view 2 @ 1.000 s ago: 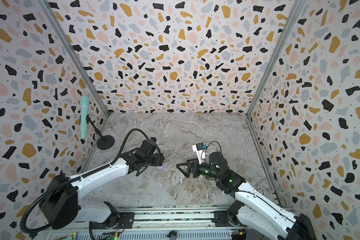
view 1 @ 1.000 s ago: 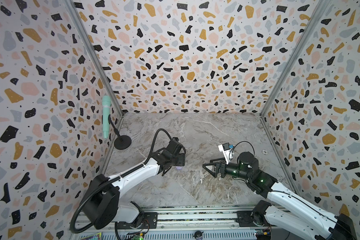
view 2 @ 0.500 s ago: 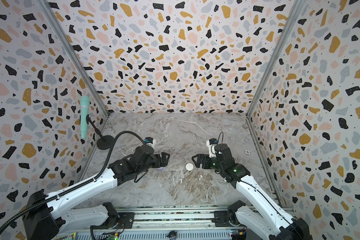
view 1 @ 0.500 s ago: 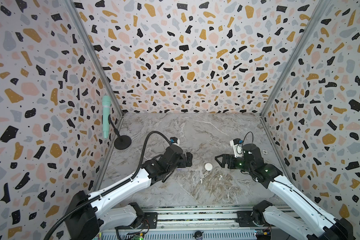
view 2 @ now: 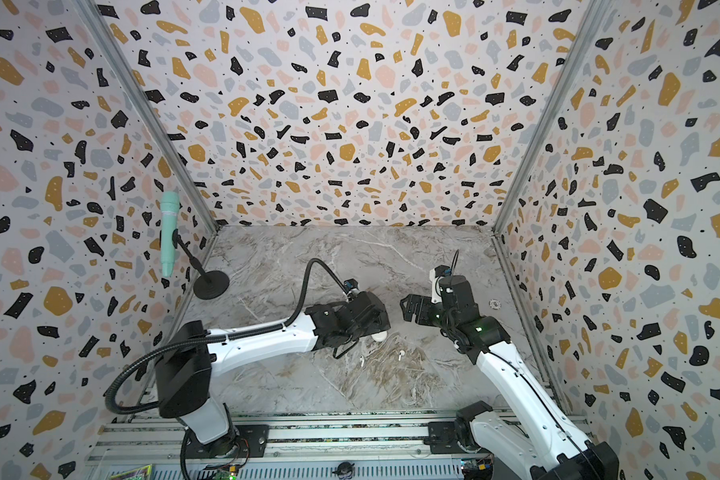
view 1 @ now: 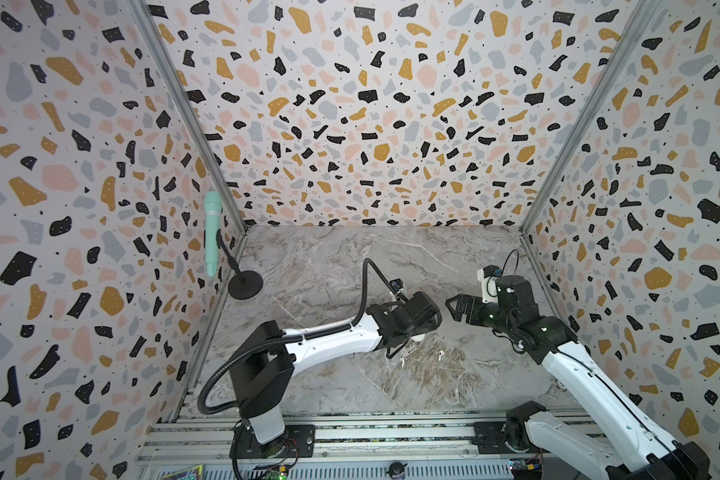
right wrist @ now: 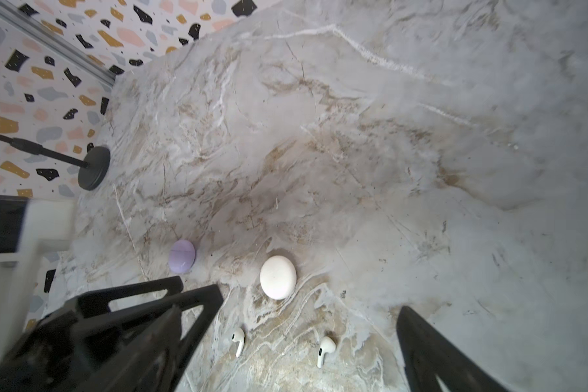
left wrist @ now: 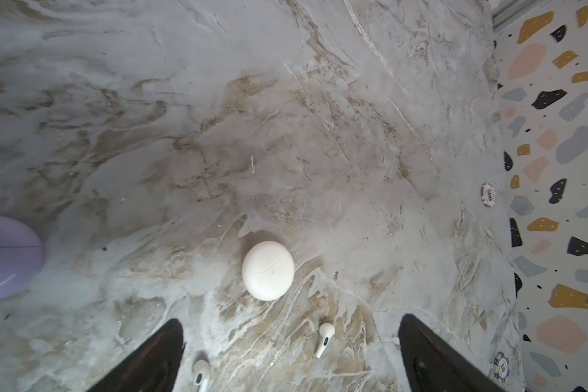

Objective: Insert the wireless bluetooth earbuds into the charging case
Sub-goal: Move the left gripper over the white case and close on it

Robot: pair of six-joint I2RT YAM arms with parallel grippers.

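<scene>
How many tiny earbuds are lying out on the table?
2. One white stemmed plastic earbud lies near the round white case, further left in both top views; the other white earbud lies apart from it, further right. More may be hidden beneath the left arm.

Open marble runs across the back of the worktop [view 1: 350,257], and you can pass freely there. The middle is crowded. Your left hand [left wrist: 292,322], spread wide, hangs above the white case [left wrist: 268,270], and your right hand [view 1: 452,308] faces it across a narrow gap. Two white earbuds [right wrist: 325,349] lie loose on the near side of that case, with the lavender case [right wrist: 182,256] a little apart from it. A microphone stand [view 1: 245,286] blocks the left edge, and poker chips [left wrist: 488,194] line the right wall.
</scene>
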